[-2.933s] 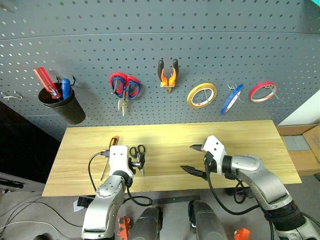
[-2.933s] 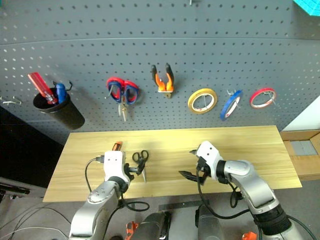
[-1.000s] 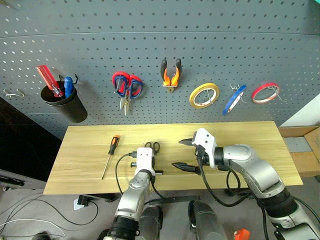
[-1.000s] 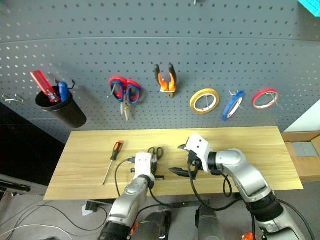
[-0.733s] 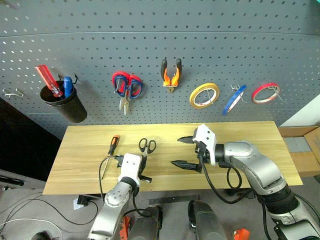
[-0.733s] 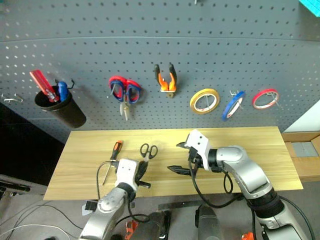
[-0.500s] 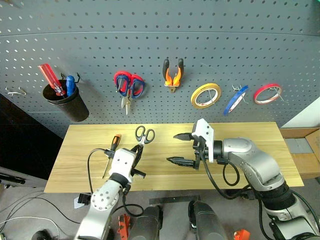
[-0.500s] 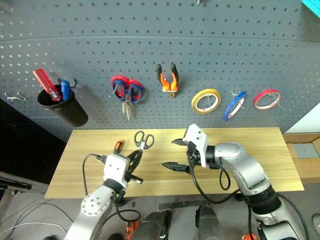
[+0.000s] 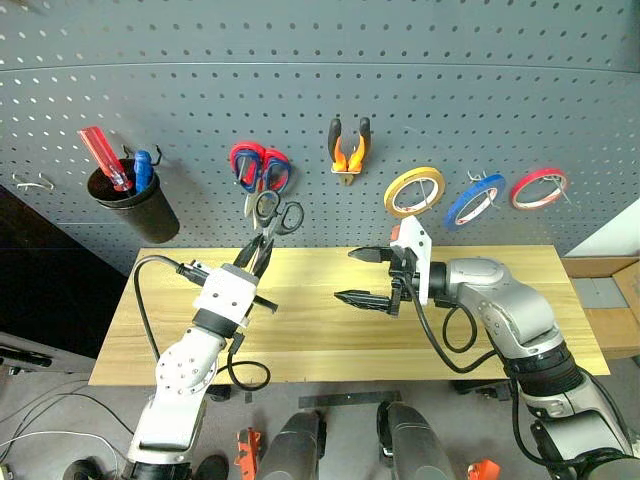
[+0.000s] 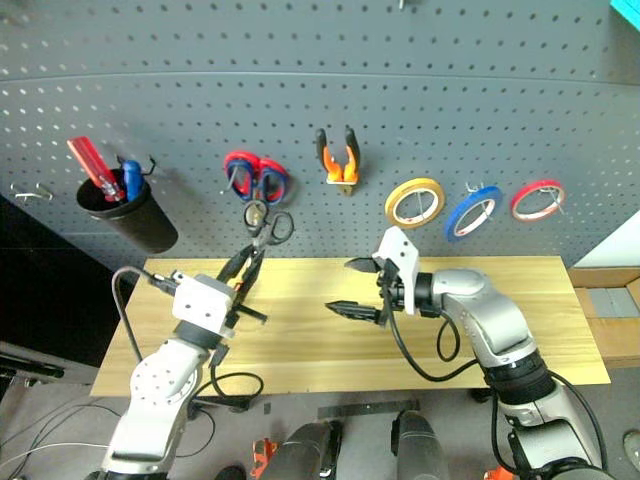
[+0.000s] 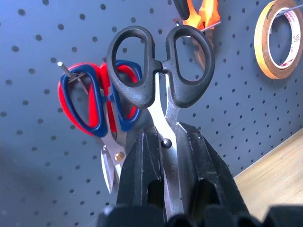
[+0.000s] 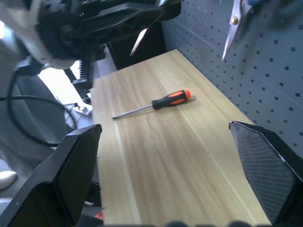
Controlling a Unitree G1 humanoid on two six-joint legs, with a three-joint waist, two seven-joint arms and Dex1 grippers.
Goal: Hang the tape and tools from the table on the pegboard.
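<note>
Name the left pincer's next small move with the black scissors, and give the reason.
Probably ease the left pincer forward toward a free hook on the pegboard. It is shut on the blades of the black scissors, the handle loops lead, raised off the table, close beside the red-and-blue scissors but not yet on any hook.

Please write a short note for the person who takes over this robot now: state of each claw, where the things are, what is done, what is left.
Left claw: shut on the black scissors, held up by the blades, handles near the pegboard, beside the red-and-blue scissors.
Right claw: open, empty, above the table.
Done: pliers and blue tape hang on the pegboard.
Left: hook the black scissors; then hang the screwdriver, which lies on the table.
</note>
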